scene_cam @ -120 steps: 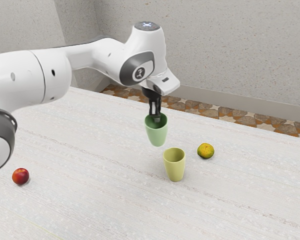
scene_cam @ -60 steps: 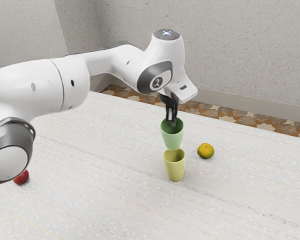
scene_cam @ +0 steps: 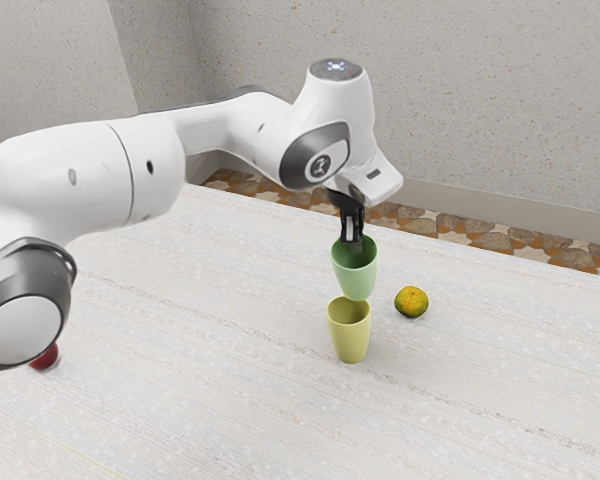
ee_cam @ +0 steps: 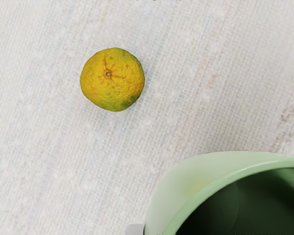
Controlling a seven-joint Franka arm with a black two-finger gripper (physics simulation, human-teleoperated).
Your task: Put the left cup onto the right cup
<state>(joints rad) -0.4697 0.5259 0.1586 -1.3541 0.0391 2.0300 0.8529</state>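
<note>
Green cup (scene_cam: pixel 354 270), in gripper (scene_cam: pixel 352 238), above yellow cup (scene_cam: pixel 348 330): two cups, one orange (scene_cam: pixel 411 301).

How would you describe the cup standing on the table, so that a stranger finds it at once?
On the pale table, look under the black gripper of the white arm, which holds a light green cup in the air. Below that cup stands the yellow-green cup, upright on the table. It is yellower than the held cup, and the round orange fruit beside it is no cup.
</note>
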